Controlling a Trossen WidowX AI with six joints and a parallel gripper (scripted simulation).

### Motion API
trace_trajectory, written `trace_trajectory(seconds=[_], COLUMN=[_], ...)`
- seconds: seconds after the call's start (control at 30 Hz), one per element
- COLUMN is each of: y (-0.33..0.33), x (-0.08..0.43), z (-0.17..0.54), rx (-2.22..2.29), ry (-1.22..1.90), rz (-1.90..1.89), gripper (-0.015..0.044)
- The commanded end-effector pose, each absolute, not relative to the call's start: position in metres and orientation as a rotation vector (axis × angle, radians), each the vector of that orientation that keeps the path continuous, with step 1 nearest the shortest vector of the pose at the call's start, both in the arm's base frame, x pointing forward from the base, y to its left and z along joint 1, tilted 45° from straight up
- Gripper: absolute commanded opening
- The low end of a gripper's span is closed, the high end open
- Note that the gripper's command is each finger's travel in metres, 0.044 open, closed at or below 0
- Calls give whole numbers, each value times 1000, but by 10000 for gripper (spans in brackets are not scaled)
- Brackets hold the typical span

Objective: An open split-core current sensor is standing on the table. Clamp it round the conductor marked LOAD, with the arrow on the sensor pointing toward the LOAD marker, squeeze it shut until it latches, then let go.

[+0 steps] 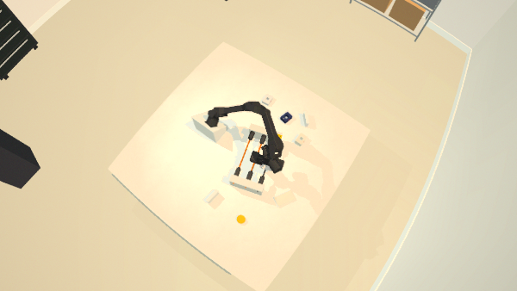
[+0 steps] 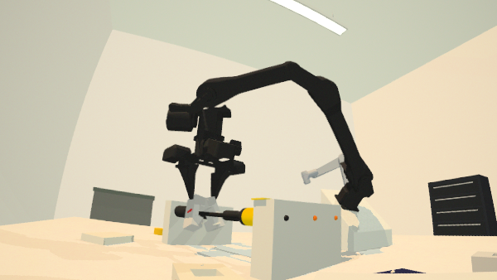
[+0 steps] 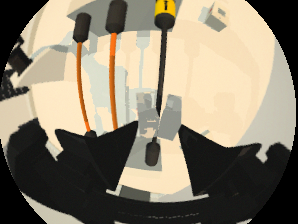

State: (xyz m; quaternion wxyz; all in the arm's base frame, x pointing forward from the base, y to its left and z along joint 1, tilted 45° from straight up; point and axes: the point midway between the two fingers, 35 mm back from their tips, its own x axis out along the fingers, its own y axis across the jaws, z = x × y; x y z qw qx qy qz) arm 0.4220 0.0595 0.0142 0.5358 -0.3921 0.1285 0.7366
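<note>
The grey split-core sensor is astride the black conductor, its halves on either side of it. A gap shows between the halves, and their lower ends stand apart in the exterior view. A red mark is on one half; which way it points is too small to tell. The yellow band is at one end of this conductor; its lettering is not readable. My gripper points down, shut on the sensor, a fingertip against each half's outer side.
Two orange conductors run beside the black one, between pale end blocks. A navy block, a yellow disc and several pale blocks, one of them flat, lie around the fixture.
</note>
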Motion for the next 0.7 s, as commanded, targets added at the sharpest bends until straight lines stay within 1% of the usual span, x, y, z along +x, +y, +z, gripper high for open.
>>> trace_trajectory(seconds=[0.0,0.33,0.57,0.67], y=[59,59,59,72], x=[423,423,423,420], z=[15,15,15,-1], rx=[-937,-937,-937,-931], ry=[304,304,304,306], rz=[1753,1753,1753,1753], gripper=[184,440,440,440])
